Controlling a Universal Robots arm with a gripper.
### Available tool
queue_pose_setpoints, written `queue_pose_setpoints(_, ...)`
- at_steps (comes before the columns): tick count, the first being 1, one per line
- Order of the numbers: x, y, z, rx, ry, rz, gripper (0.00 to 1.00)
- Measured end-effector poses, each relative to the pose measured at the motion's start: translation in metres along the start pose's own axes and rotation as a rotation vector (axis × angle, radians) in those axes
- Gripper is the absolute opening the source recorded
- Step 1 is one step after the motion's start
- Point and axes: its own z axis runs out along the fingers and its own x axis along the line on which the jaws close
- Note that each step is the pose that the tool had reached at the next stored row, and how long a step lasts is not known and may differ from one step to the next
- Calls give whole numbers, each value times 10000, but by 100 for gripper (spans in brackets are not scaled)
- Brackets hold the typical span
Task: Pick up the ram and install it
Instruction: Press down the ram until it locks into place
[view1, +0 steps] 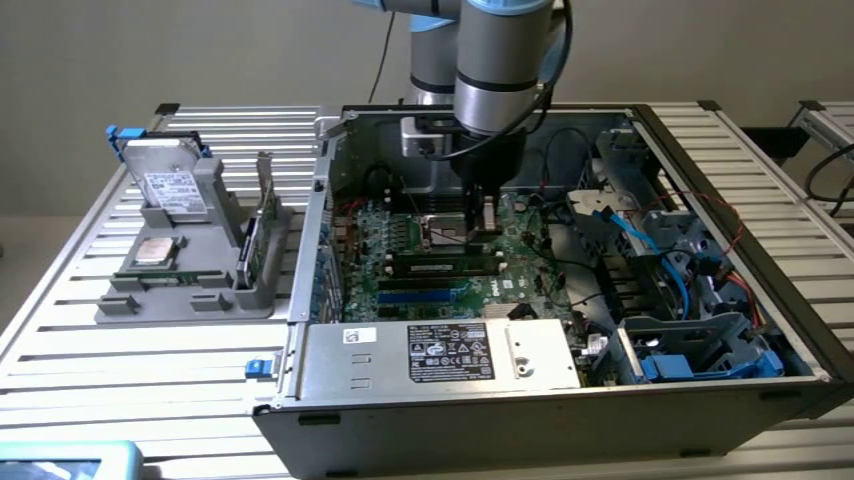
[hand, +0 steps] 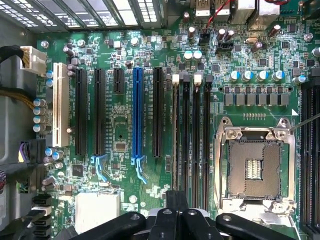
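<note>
Tool (view1: 489, 222) of the arm (view1: 501, 70) hung inside the open computer case (view1: 441, 425), low over the motherboard (hand: 120, 135). In the wrist view its two fingers (hand: 171, 201) were pressed together, with no gap between them.

The slatted metal tabletop (view1: 174, 360) carried everything. The computer case lay on it with the open side up and took most of the exterior view's right. Along the near wall of the case sat the silver power supply (view1: 454, 352) with a black label. The motherboard lay flat on the bottom of the case, behind the power supply.

On the exterior view's left, just beside the case, a grey holder (view1: 200, 295) stood on the tabletop. A hard drive (view1: 171, 185) leaned in its far part, and a square silver processor (view1: 158, 250) lay in front of the drive.

The ram (view1: 441, 267) stood on its edge in one of the long slots of the motherboard, with its white label turned to the exterior camera. It was between the blue slot (hand: 137, 115) and the empty processor socket (hand: 252, 170). The tool was above the end of the ram on the exterior view's right. Whether it touched the ram, I could not tell.
</note>
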Motion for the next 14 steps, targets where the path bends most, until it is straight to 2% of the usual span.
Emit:
queue_pose_setpoints(1, 0, -2, 1, 20, 4, 2, 11)
queue_pose_setpoints(2, -1, -3, 3, 64, 11, 7, 11)
queue_pose_setpoints(5, -4, -5, 13, 239, 22, 21, 11)
queue_pose_setpoints(6, -5, -5, 17, 270, 22, 25, 11)
queue_pose_setpoints(14, -21, -4, 46, 283, 81, 26, 11)
